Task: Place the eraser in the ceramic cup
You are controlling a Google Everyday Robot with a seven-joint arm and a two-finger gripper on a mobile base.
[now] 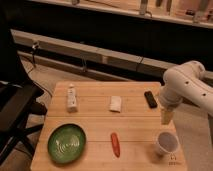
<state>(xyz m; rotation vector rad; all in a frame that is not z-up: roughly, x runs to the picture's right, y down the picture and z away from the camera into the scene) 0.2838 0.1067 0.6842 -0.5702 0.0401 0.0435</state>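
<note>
On the planked, pale wooden table [95, 125], the eraser [150, 99] lies flat near the far right edge: a small black rectangular block, touching nothing. The ceramic cup [166, 142], round and whitish with a greyish inside, stands upright at the near right corner, close to the edge. The gripper [166, 116] hangs from the white rounded arm [187, 85] between eraser and cup; can't tell how wide it is. White block [115, 103] mid-table, orange carrot-like piece [115, 144] nearer, glossy round green plate [66, 143] near left. Bare wood runs between eraser and cup.
</note>
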